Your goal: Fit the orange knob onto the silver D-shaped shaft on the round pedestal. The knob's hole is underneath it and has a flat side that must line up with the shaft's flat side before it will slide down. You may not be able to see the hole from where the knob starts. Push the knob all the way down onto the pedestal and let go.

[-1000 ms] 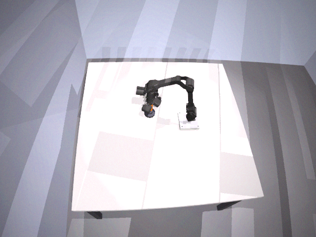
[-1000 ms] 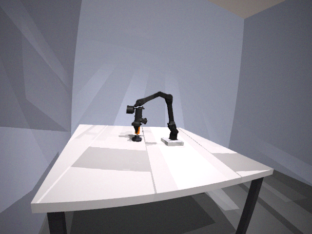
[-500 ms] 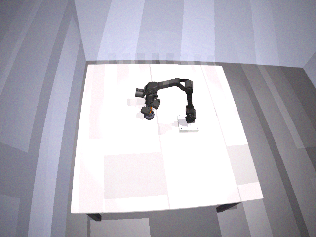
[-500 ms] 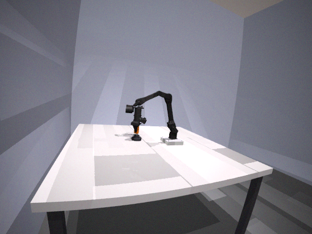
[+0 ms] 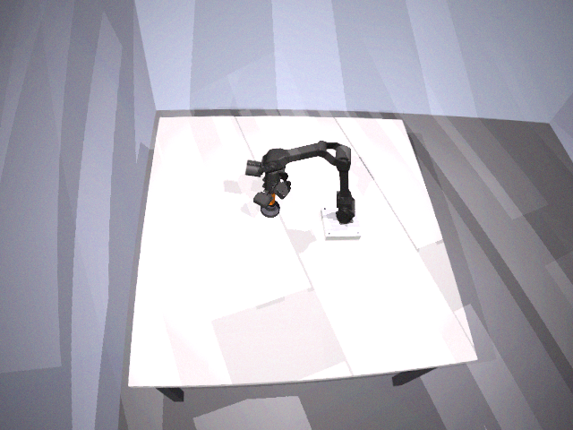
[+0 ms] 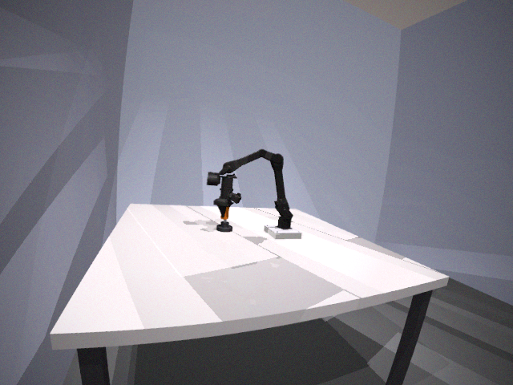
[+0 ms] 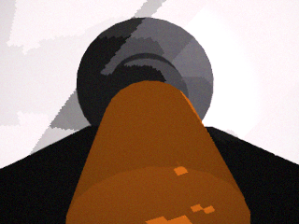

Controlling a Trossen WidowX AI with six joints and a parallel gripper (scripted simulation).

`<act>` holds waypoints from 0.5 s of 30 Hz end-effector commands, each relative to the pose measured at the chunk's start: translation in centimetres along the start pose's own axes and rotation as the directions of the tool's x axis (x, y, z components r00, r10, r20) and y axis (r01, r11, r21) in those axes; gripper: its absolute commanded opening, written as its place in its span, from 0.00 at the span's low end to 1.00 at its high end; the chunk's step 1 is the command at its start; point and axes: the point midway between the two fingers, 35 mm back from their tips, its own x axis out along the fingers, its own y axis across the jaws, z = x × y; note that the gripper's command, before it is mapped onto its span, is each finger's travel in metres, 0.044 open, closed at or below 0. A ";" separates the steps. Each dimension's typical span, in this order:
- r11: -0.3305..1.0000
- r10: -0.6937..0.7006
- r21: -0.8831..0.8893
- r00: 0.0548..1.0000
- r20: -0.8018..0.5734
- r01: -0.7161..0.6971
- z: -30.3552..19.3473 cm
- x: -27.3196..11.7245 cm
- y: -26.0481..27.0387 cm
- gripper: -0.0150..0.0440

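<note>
My gripper [image 5: 272,195] [image 6: 224,210] [image 7: 151,137] points down and is shut on the orange knob [image 5: 273,201] [image 6: 225,214] [image 7: 151,131], one finger on each side. The knob is upright, right above the dark round pedestal [image 5: 265,212] [image 6: 224,228] [image 7: 145,28]. In the exterior view a small gap shows between the knob's lower end and the pedestal, with a short pale piece of the silver shaft [image 6: 224,220] in it. The wrist view shows the knob in front of the pedestal's centre, hiding the shaft. The knob's hole and both flat sides are hidden, so their alignment cannot be told.
The arm's white base plate [image 5: 342,237] [image 6: 288,235] stands to the right of the pedestal. The arm [image 5: 303,152] [image 6: 248,159] arches from it over to the pedestal. The white table [image 5: 184,278] [image 6: 144,265] carries broad grey shadows.
</note>
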 end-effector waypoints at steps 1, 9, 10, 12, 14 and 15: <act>0.983 0.002 0.182 1.000 -0.005 -0.001 0.1 -0.2 0.1 0.25; 0.737 0.003 0.676 1.000 -0.005 0.001 0.4 0.2 0.2 0.25; 0.688 0.003 0.726 1.000 -0.005 0.002 0.4 0.2 0.2 0.25; 0.580 0.003 0.814 1.000 -0.005 0.002 0.5 0.3 0.3 0.25; 0.461 0.003 0.887 1.000 -0.005 0.003 0.5 0.4 0.3 0.25; 0.398 0.003 0.917 1.000 -0.005 0.003 0.5 0.4 0.3 0.25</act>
